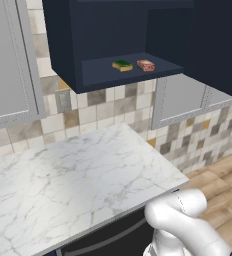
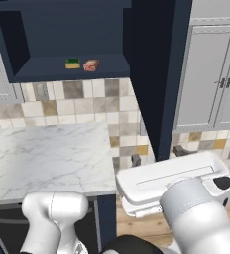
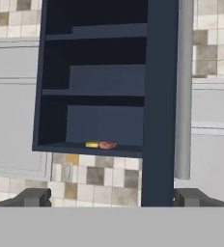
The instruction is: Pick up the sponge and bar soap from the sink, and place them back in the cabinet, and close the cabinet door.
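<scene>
I see the navy cabinet standing open above the marble tabletop, with grey panelled wall cabinets on either side of it. On the cabinet's bottom shelf the sponge and the bar soap lie just beside each other, soap to the right. The cabinet door swings out edge-on at the cabinet's right side, its silver bar handle showing in the hand view. My tool faces the cabinet front with its jaws spread wide, holding nothing and touching nothing. The door edge sits between the fingers in that view. The tabletop below the cabinet lies bare.
</scene>
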### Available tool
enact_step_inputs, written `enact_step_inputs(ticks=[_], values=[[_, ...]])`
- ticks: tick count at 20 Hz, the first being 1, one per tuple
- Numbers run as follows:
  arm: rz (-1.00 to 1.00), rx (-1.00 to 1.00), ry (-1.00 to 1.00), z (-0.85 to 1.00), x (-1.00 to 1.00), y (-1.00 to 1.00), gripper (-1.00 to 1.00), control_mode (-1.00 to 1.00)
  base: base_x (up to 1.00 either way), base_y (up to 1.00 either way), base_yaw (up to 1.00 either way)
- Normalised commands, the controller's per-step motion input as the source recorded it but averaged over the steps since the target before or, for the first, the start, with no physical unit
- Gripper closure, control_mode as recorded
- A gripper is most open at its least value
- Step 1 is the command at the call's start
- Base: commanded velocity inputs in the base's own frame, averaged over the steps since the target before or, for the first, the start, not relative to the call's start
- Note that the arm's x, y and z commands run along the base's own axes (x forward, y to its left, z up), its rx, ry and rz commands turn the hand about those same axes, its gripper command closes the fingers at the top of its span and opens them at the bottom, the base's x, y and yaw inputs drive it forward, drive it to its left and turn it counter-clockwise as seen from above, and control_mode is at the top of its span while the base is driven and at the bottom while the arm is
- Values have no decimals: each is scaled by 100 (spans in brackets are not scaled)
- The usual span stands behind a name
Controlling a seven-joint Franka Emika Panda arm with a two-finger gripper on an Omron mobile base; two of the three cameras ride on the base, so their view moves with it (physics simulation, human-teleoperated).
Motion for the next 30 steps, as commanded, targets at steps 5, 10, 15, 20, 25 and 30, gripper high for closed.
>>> enact_step_inputs(ticks=[5,10,15,20,25,30], values=[[4,0,0,-6,15,-11,-100,-100,0,0,0],[4,0,0,-4,16,-13,-100,-100,0,0,0],[5,0,0,0,10,-17,-100,-100,0,0,0],[5,0,0,0,12,-19,-100,-100,0,0,0],[5,0,0,-1,13,-16,-100,-100,0,0,0],[5,0,0,-1,11,-18,-100,-100,0,0,0]])
